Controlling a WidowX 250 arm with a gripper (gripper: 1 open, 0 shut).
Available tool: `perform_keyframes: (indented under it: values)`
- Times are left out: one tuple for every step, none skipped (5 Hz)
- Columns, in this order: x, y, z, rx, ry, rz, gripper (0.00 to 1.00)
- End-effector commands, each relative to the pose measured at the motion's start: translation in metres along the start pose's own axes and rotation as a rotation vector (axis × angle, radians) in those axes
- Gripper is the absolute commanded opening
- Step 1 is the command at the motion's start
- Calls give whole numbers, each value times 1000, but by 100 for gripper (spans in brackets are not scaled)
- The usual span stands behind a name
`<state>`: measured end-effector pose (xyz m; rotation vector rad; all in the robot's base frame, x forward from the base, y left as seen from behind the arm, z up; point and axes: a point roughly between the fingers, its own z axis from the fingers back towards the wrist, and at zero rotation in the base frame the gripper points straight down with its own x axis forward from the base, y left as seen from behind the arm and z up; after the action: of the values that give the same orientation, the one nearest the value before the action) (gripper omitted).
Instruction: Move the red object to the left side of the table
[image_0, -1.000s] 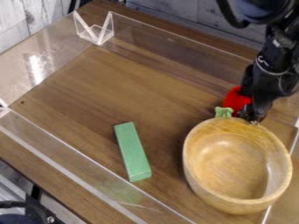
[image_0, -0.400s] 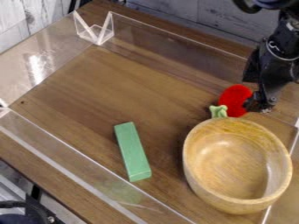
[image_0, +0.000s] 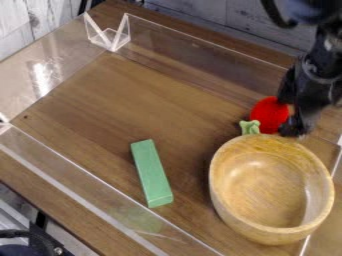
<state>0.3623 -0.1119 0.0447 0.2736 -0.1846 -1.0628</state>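
Red object (image_0: 270, 114): one, small and rounded, bright red, with a light-green stem end pointing toward the near side of the table. Location — on the tabletop toward the right in my view, just above the rim of the wooden bowl as I see it.

Gripper (image_0: 297, 112): one, dark, blurred, at the right beside the red object and partly overlapping it in my view. Jaws open; I cannot tell whether they touch the fruit.

Wooden bowl (image_0: 273, 190): one, round, pale, upright, nearer me than the fruit.

Green block (image_0: 151, 173): one, rectangular, lying flat left of the bowl, apart from it.

Table (image_0: 114, 105): dark brown wood grain, bordered by low clear walls.

Clear bracket (image_0: 107, 34): one, angular, at the far left corner.
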Motion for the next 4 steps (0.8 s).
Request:
perform_keyframes:
  values:
    - [2,18,14,47,-25,50,0]
    - [-1,15,12,52,-9,83,0]
    - [-11,18,27,83,17,139,0]
    - [-21,25,46,111,22,147,0]
